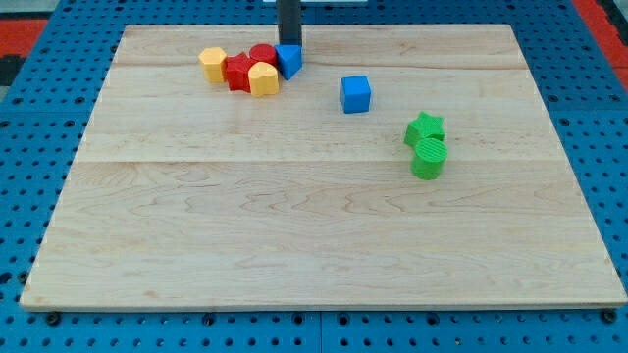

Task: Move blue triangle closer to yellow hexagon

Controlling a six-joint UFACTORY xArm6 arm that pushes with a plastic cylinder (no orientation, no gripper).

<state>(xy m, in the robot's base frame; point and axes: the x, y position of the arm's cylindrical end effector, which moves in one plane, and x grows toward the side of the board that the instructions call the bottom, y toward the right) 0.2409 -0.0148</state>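
The blue triangle (288, 60) sits near the view's top, at the right end of a tight cluster. The yellow hexagon (212, 64) is at the cluster's left end. Between them lie a red star-like block (238, 72), a red round block (261, 54) and a yellow block (263, 79). My tip (289, 45) comes down from the view's top and stands right at the blue triangle's far edge, seemingly touching it.
A blue cube (356, 94) sits to the right of the cluster. A green star (425, 128) and a green cylinder (429, 158) stand together further right. The wooden board (314, 245) lies on a blue pegboard.
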